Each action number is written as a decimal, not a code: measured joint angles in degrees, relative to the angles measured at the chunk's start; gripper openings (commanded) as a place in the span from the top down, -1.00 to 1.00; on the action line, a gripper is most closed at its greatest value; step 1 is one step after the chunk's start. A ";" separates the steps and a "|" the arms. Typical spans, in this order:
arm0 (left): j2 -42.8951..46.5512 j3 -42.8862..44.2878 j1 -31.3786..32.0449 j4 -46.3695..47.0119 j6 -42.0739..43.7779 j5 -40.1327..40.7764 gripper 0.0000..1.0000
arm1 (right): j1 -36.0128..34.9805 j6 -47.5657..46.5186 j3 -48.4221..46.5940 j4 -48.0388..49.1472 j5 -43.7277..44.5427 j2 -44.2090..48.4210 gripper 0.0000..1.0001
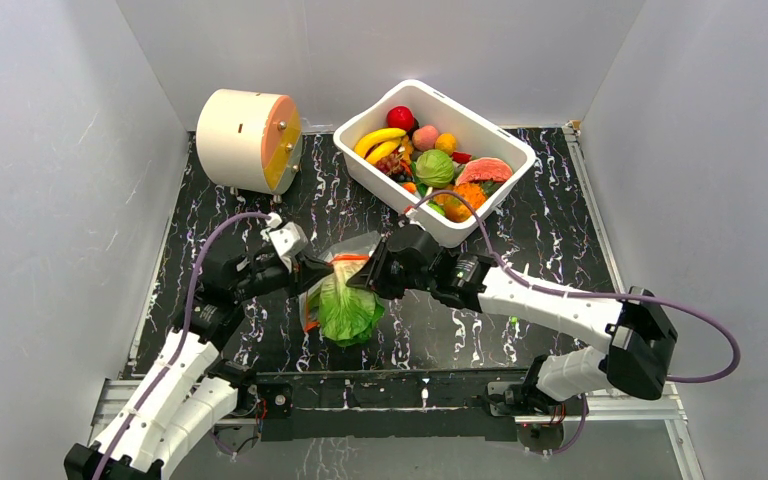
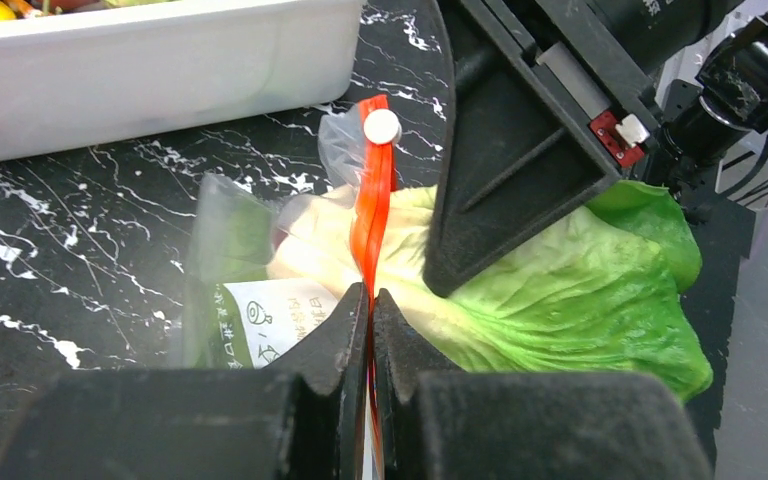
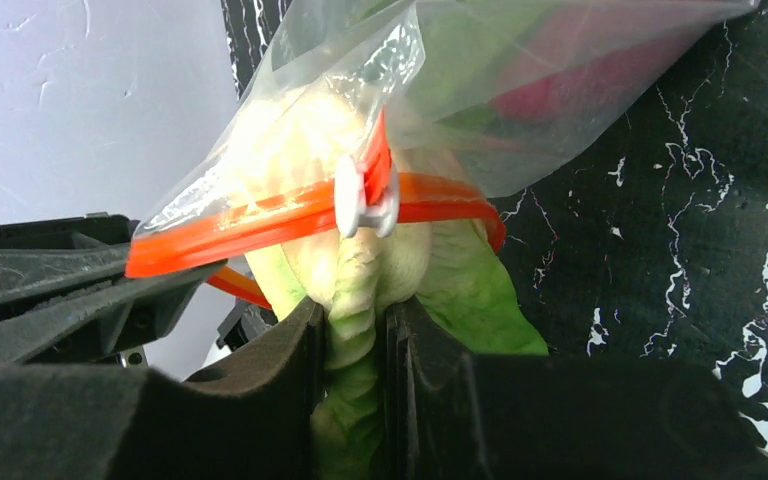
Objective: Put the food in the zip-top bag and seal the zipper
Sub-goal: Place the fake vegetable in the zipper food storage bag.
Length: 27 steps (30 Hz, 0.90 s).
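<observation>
The left gripper (image 2: 371, 300) is pinched fully closed on the orange-red zipper strip (image 2: 370, 215) of the clear crinkly plastic zip-top bag (image 3: 520, 90). The bag is held up above the black marbled worktop (image 1: 550, 230) between the two arms, just in front of the white rectangular plastic tub (image 1: 380, 183). A small white slider tab (image 2: 382, 127) sits on the strip farther along. The right gripper (image 3: 353, 325), its jaws narrow, clamps a pale fold of a green leafy toy lettuce (image 2: 580, 290). The lettuce's pale end reaches into the bag's open mouth, ringed by the strip, while its broad leaves stick out toward the near edge. Something reddish shows blurred through the plastic. The other toy fruits and vegetables (image 1: 430, 165) lie in the tub, and a cream cylinder with an orange face (image 1: 250, 140) stands at the far left
</observation>
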<state>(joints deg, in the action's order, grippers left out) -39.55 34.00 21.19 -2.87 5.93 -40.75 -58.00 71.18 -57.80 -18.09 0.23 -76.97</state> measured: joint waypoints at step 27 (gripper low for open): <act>2.01 -3.15 0.00 3.32 -0.20 -5.57 1.00 | 0.02 11.93 5.49 11.65 12.55 1.01 0.98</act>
<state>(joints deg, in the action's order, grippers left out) -37.54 30.85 21.19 0.45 5.74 -46.33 -57.98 83.11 -52.31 -6.44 12.78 -75.96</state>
